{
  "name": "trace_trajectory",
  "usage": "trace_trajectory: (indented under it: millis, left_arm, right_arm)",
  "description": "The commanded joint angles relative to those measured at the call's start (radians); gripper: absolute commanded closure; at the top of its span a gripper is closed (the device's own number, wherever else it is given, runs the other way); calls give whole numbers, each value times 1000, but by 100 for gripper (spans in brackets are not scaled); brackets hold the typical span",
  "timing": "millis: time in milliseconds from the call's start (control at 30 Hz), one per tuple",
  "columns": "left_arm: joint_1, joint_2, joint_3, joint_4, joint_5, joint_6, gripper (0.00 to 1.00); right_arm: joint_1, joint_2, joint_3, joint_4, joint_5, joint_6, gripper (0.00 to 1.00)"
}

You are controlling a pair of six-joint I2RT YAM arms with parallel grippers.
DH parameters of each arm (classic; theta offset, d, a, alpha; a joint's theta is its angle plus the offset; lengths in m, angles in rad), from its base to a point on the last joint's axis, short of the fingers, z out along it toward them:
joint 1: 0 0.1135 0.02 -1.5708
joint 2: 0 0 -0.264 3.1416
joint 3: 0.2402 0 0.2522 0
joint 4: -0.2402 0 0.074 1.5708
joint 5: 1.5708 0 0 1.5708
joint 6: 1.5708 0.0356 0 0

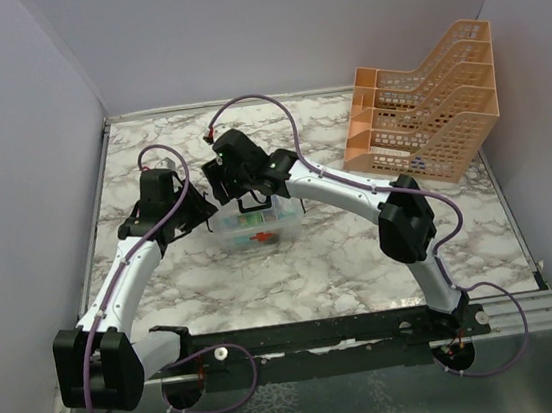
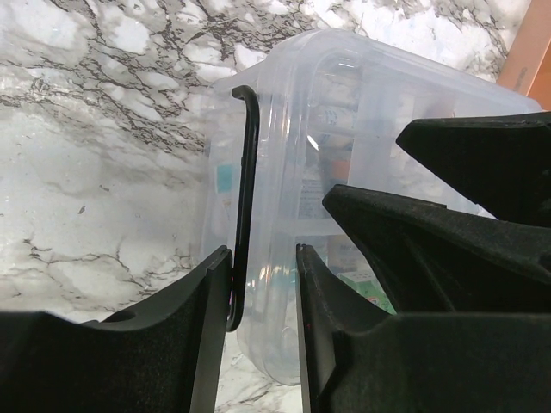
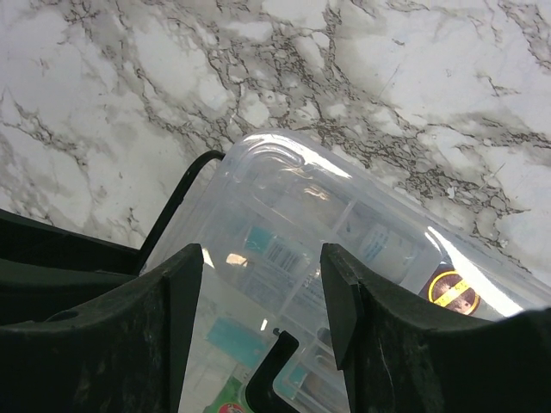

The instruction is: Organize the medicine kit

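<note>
Left gripper (image 2: 261,254), jaws narrowly apart, straddles the black latch (image 2: 250,172) of the medicine kit (image 2: 370,103), clamped; right gripper (image 3: 263,254) hovers spread, kit just beneath; closed on that latch, kit steadied from above

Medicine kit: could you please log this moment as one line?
left pincer: closed on black latch | right pincer: open above medicine kit
</note>
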Motion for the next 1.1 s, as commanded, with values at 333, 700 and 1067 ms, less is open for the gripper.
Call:
trace_trajectory:
  millis: [333,700,1067]
  left_arm:
    - [5,93,-68,-255,-107,108,88]
    - [4,95,-44,-265,-130,109,100]
    - [-2,92,-1,-282,-91,110,59]
  right_arm:
    - [6,103,-31,-172,-21,14,42]
    - [6,104,-19,-174,-9,37,43]
    - [5,109,-17,-175,-8,54,43]
